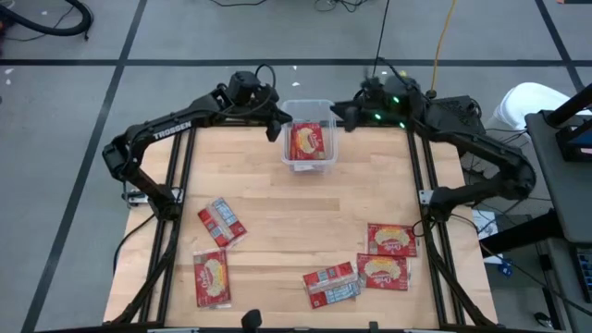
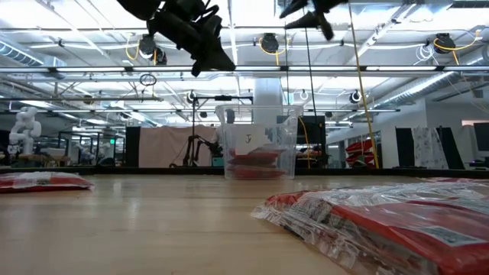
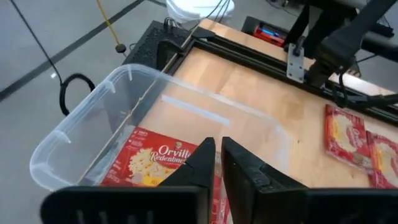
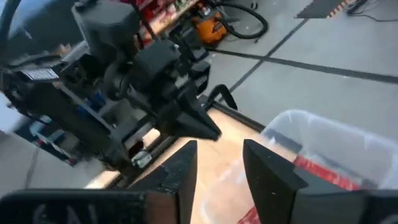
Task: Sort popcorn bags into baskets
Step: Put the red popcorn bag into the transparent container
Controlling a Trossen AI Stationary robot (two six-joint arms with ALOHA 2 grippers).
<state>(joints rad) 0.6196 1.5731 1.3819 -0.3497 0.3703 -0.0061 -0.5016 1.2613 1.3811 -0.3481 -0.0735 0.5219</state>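
the tub (image 1: 308, 139) stands at the far middle edge of the wooden surface (image 1: 296, 231), and it is the landmark here. inside it lies a red popcorn bag (image 1: 309, 141), picture side up. the left hand (image 1: 276, 127) hangs just left of the tub, above its rim, fingers (image 3: 200, 163) nearly together with only a thin slit between them, holding nothing. the right hand (image 1: 339, 116) hangs just right of the tub's far corner, fingers (image 4: 264, 167) narrowly apart, also empty. the loose bags lie well nearer than the tub: two (image 1: 222, 222) (image 1: 212, 277) to its near left, three (image 1: 391, 239) (image 1: 383, 271) (image 1: 331, 284) clustered to its near right.
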